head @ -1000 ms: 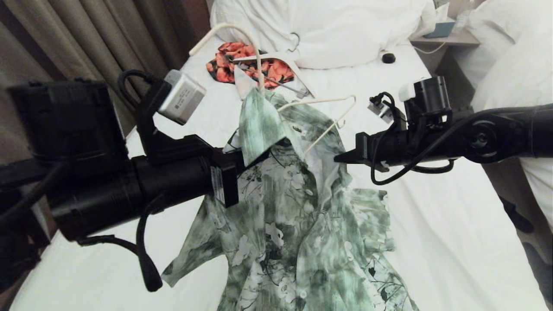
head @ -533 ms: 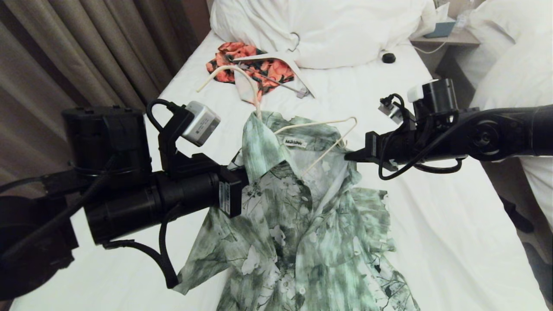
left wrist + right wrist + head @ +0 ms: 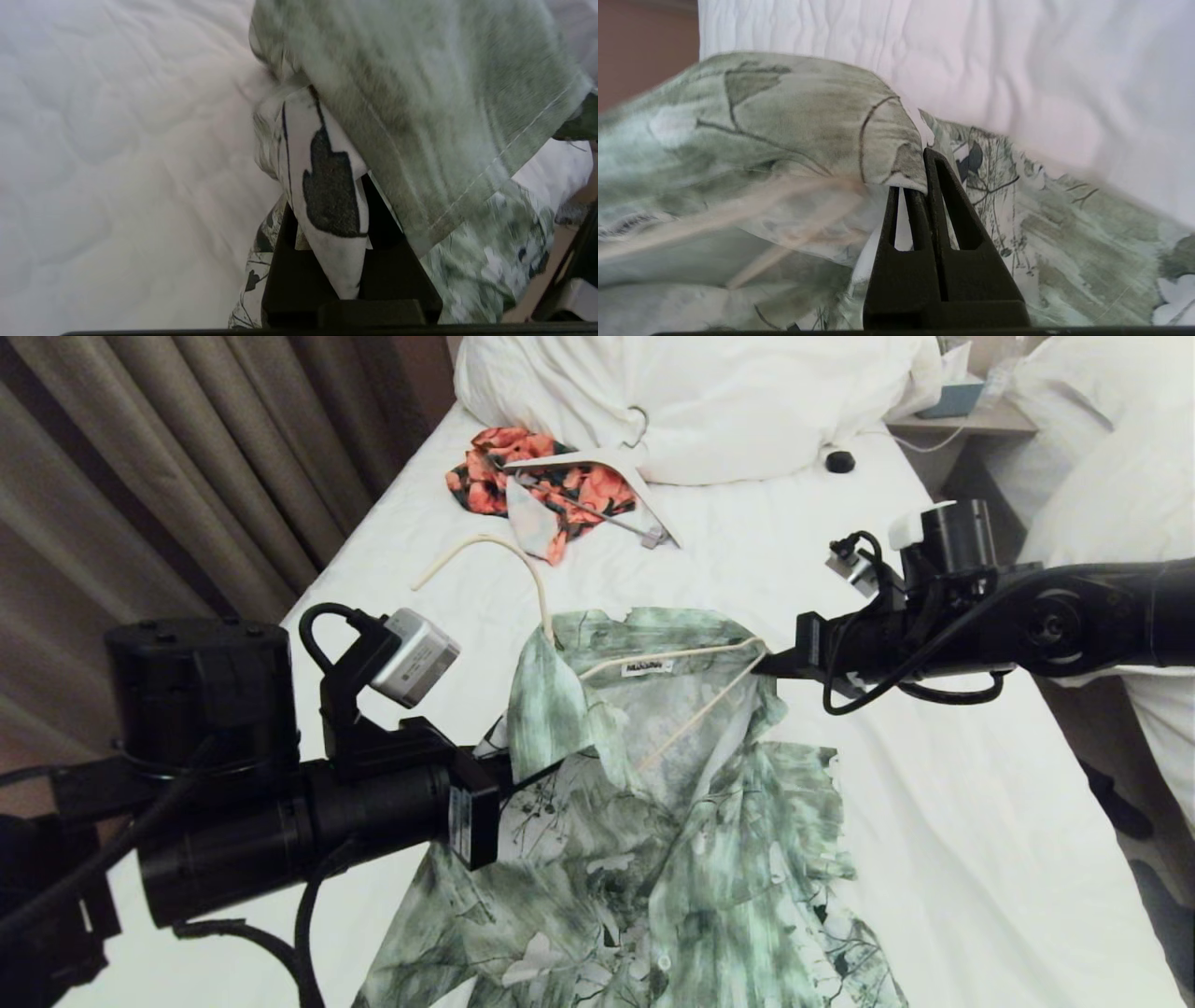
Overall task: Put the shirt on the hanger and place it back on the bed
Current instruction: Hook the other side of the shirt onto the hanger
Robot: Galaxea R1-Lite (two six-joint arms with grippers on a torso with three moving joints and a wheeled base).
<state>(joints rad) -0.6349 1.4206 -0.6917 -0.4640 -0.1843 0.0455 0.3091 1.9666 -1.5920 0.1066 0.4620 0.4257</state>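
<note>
Over bed (image 3: 934, 821), left gripper (image 3: 523, 775) and right gripper (image 3: 761, 665) both pinch shirt (image 3: 653, 859); hanger (image 3: 672, 658) inside collar.

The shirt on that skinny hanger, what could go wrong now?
The left gripper and right gripper pinch only thin folds of the shirt, so cloth could slip free. The hanger sits loosely in the open collar and might slide out. Its hook could snag the sheet on the bed.
</note>
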